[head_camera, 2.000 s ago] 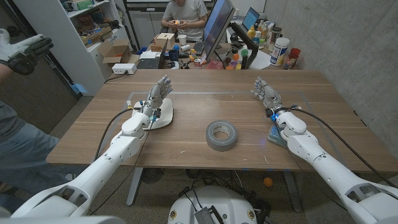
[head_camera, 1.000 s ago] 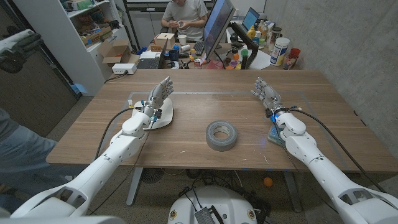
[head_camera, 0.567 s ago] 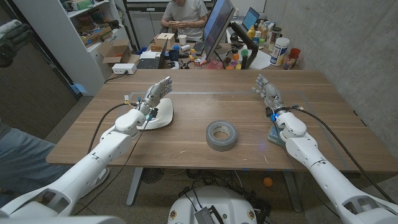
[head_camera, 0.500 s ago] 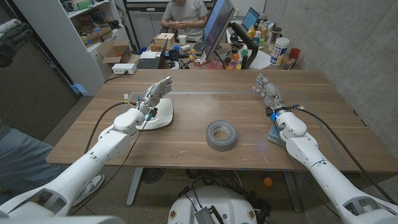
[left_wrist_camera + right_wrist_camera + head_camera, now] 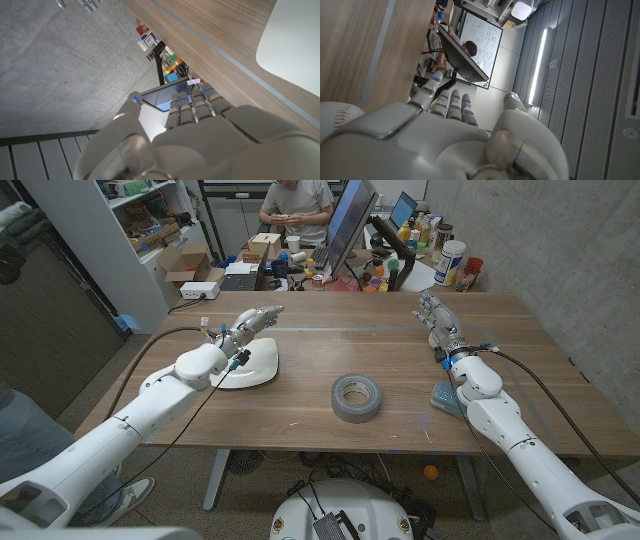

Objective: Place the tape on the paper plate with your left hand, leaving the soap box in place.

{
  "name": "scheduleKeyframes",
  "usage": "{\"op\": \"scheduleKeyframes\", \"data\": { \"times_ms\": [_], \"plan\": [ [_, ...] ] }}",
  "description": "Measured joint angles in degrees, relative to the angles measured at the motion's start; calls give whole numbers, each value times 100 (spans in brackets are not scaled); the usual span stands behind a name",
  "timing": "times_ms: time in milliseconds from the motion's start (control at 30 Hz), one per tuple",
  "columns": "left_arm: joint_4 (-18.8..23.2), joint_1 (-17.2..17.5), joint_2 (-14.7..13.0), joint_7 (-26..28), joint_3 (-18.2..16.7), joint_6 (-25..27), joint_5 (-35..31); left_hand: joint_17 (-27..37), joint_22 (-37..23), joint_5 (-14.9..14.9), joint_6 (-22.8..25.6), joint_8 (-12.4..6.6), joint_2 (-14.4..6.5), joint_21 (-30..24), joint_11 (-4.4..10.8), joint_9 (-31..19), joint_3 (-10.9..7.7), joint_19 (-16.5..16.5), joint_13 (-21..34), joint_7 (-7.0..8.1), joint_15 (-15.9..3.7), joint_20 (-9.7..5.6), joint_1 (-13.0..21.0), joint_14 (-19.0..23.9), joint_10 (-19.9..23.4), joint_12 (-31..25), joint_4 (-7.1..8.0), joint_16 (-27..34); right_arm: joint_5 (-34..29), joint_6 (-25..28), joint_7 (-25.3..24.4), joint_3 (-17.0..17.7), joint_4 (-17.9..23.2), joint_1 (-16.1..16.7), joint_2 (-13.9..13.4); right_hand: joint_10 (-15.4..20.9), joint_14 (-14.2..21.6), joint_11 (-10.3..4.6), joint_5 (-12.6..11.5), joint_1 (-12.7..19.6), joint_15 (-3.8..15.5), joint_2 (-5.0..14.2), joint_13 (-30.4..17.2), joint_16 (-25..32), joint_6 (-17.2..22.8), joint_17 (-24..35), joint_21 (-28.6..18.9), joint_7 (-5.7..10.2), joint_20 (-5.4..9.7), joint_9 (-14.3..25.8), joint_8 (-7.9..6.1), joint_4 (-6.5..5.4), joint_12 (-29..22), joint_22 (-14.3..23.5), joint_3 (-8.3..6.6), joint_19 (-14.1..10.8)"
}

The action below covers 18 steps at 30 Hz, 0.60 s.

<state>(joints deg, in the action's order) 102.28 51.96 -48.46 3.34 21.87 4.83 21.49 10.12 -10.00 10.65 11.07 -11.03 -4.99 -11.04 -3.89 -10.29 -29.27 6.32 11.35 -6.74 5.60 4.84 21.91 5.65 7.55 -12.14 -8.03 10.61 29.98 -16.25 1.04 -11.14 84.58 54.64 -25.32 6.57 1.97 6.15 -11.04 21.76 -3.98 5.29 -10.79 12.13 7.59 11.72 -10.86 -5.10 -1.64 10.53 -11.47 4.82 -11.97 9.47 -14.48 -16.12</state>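
A grey roll of tape (image 5: 356, 397) lies flat on the wooden table (image 5: 330, 345), near its front middle. The white paper plate (image 5: 250, 365) sits to its left; its rim (image 5: 295, 45) also shows in the left wrist view. My left hand (image 5: 248, 325) hovers over the plate's far edge, fingers stretched out and apart, holding nothing; its palm side is seen from the left wrist. My right hand (image 5: 438, 315) is raised at the right side, fingers extended, empty (image 5: 445, 135). The bluish soap box (image 5: 446, 398) lies beside my right forearm.
Beyond the far edge stand a monitor (image 5: 348, 225), bottles and cans (image 5: 450, 262), and boxes (image 5: 262, 248). A person (image 5: 295, 205) sits behind them. A shelf unit (image 5: 120, 240) is at the back left. A faint taped line (image 5: 340, 330) crosses the table.
My left arm has lifted and the hand has swung forward and right, over the plate's far edge. The right hand has moved slightly away, uncovering more of the soap box. The tape has not moved.
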Motion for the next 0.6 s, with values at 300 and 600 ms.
{"op": "scheduleKeyframes", "data": {
  "times_ms": [300,600],
  "plan": [
    [919,-154,-512,42,245,806,-790,0,0,49,29,0,-44,0,-3,1,-68,-67,0,93,0,22,194,0,-3,0,-117,0,126,-22,112,110,99,63,-95,30,31,29,0,0,-31,0,0,0,0,0,0,0,0,0,-6,0,0,0,0,0],
    [1632,-413,-802,-84,575,1363,-1541,1,0,49,50,0,-30,25,9,1,-114,-115,-1,114,-21,70,332,-21,-55,0,-163,0,217,-28,253,158,118,70,-139,30,31,29,0,0,-31,0,1,0,0,1,0,0,-23,0,-6,0,0,0,0,-23]
  ]
}}
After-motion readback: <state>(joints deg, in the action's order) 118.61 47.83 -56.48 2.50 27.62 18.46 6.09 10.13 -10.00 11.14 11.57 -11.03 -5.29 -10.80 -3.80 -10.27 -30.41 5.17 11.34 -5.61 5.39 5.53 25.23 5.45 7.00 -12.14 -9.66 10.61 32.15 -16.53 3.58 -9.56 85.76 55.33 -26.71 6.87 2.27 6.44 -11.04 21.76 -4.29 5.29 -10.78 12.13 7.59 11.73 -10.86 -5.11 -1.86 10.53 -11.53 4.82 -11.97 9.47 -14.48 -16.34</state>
